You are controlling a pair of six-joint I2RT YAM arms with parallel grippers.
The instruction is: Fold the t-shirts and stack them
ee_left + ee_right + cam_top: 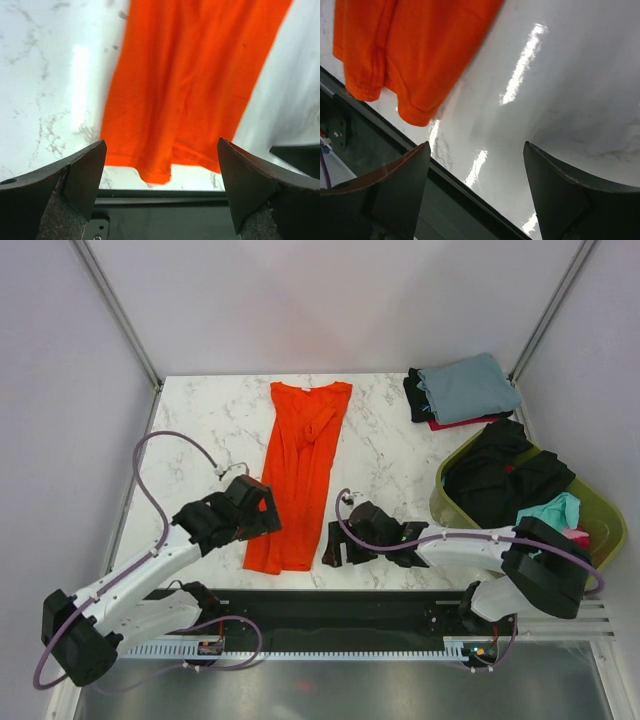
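The orange t-shirt (300, 475) lies as a long narrow strip down the middle of the bench (200, 430), collar far, hem close to the near edge; the left hand (266, 512) stands spread wide and empty above the strip's left border; the right hand (335, 548) is likewise spread and empty, just right of the hem. Probable faults: the hem corners sit uneven, so a pinch may catch one layer only and the fold would open on lifting; unequal lift would skew the strip.
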